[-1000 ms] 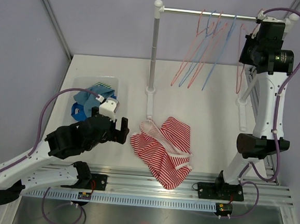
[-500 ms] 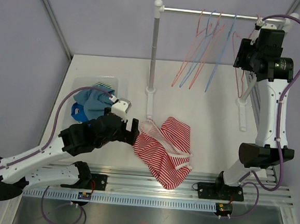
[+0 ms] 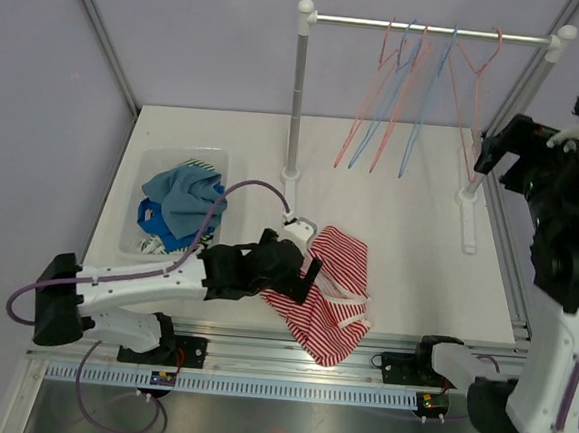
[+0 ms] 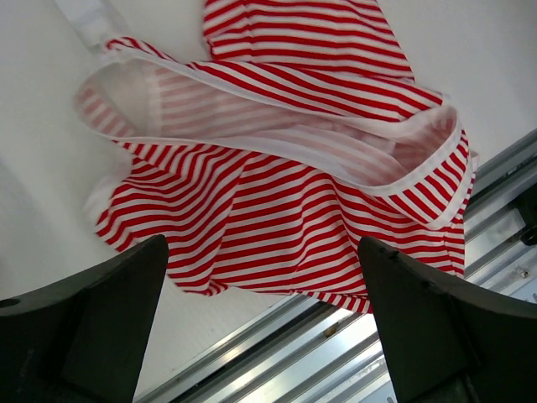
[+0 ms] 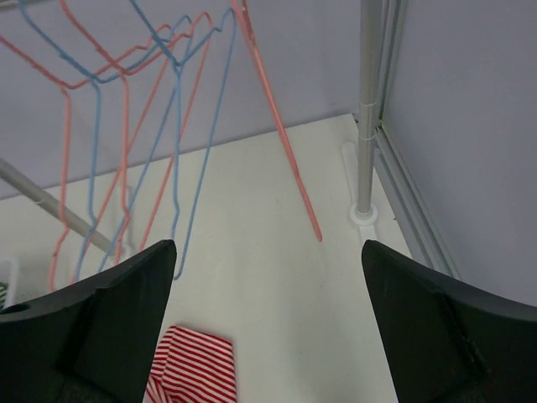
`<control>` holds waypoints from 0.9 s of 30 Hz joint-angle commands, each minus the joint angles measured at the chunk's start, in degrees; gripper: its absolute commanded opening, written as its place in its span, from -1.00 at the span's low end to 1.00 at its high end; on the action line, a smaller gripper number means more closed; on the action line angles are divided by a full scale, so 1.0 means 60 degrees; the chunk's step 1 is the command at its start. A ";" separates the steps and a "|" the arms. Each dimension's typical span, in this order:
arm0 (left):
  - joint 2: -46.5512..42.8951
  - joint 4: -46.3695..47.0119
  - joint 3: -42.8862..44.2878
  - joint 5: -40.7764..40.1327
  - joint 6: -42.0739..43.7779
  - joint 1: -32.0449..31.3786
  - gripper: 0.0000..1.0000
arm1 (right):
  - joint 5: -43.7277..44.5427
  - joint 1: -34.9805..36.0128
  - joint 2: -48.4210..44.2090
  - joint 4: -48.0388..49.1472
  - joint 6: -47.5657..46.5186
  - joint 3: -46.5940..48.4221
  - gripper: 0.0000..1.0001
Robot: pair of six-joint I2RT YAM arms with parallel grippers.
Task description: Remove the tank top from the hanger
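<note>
Two sets of jaws stand spread wide, gripping nothing. The left gripper (image 4: 267, 323) hangs just over the red-striped tank top (image 3: 333, 280), which lies crumpled on the tabletop (image 3: 408, 236) at 6 o'clock. The right gripper (image 5: 268, 323), at 3 o'clock, faces the bare hangers (image 3: 411, 96) at 12 o'clock.

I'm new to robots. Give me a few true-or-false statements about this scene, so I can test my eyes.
1. The striped tank top lies on the table. True.
2. The left gripper is clamped shut on it. False: its jaws stand open over it.
3. The right gripper holds a hanger. False: it is open and empty; the hangers hang on the rail.
4. A clear bin holds other clothes. True.
</note>
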 commanded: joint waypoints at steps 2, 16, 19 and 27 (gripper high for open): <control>0.1528 0.1383 0.0777 0.0458 -0.0180 -0.0600 0.98 | -0.1246 -0.0009 -0.2587 0.1522 0.0926 -0.2311 0.99; 0.6158 0.1941 0.2302 0.0312 -0.0398 -0.0776 0.98 | -0.5058 -0.0023 -0.4996 0.2287 0.1528 -0.5965 0.99; 0.6438 0.2539 0.1717 0.0809 -0.0721 -0.0762 0.76 | -0.5117 -0.0023 -0.5215 0.2214 0.1396 -0.6054 0.99; 0.4596 0.1022 0.1480 -0.0943 -0.1132 -0.0675 -1.00 | -0.5292 -0.0009 -0.5597 0.2345 0.1322 -0.6171 0.99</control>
